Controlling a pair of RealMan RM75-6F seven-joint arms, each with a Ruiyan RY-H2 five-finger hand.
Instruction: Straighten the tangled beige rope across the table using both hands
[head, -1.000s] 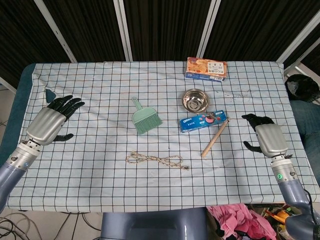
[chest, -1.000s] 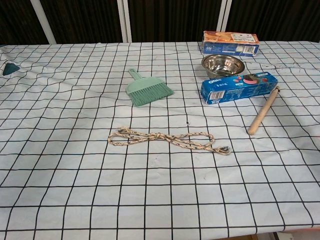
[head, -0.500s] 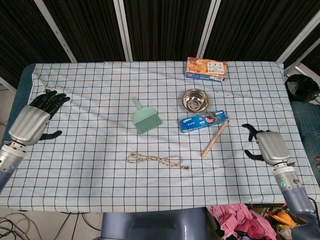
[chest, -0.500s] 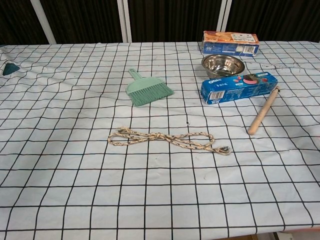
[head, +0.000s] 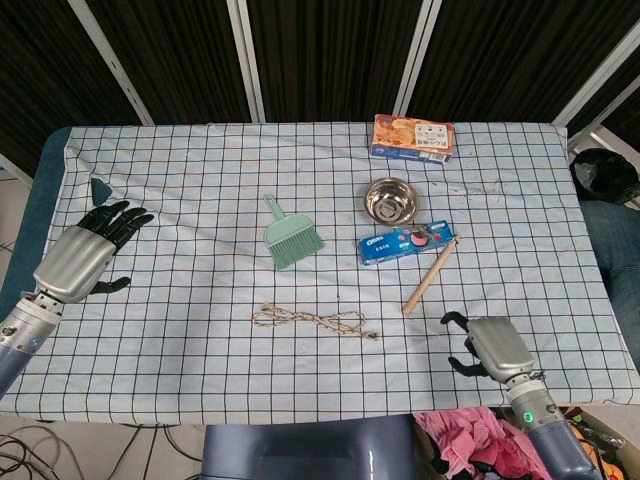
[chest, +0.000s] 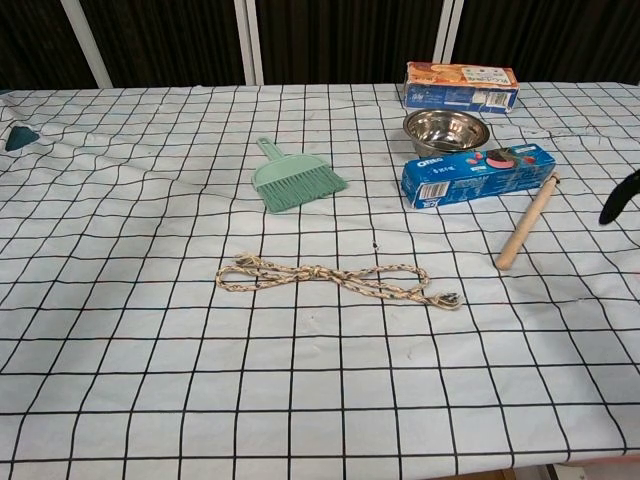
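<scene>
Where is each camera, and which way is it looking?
Head view: up high, looking steeply down on the whole table; both arms show, left hand and right hand, both open.
Chest view: lower, at the table's near edge, looking across toward the dark curtains; only a dark fingertip at the right edge.
Both show the rope, brush, bowl, boxes and stick.

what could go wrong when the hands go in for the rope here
The wooden stick lies close beside the right hand's path to the rope, so a direct reach could knock it. The rope looks thin and flat on the cloth, so fingers may slip off it. The left hand starts far off.
</scene>
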